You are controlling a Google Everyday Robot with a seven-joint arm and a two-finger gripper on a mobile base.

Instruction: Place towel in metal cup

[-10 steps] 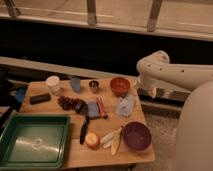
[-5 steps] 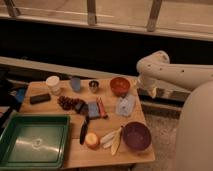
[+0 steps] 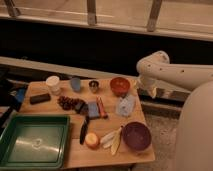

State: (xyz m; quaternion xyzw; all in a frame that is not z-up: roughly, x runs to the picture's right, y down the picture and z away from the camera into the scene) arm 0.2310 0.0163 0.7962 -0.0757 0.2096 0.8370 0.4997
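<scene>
The towel (image 3: pixel 125 106) is a pale blue crumpled cloth lying on the wooden table (image 3: pixel 107 154), right of centre. The small metal cup (image 3: pixel 93 86) stands upright near the table's far edge, to the left of the towel and next to an orange bowl (image 3: pixel 120 86). My white arm comes in from the right, and the gripper (image 3: pixel 149 93) hangs off the table's right far corner, to the right of the orange bowl and beyond the towel. It holds nothing that I can see.
A blue cup (image 3: pixel 75 83) and a white cup (image 3: pixel 52 84) stand left of the metal cup. A green tray (image 3: pixel 32 142) fills the front left. A purple bowl (image 3: pixel 136 135), bananas (image 3: pixel 115 139), an apple (image 3: pixel 91 141), a black knife (image 3: pixel 83 129), grapes (image 3: pixel 70 103) and a blue sponge (image 3: pixel 93 109) lie around.
</scene>
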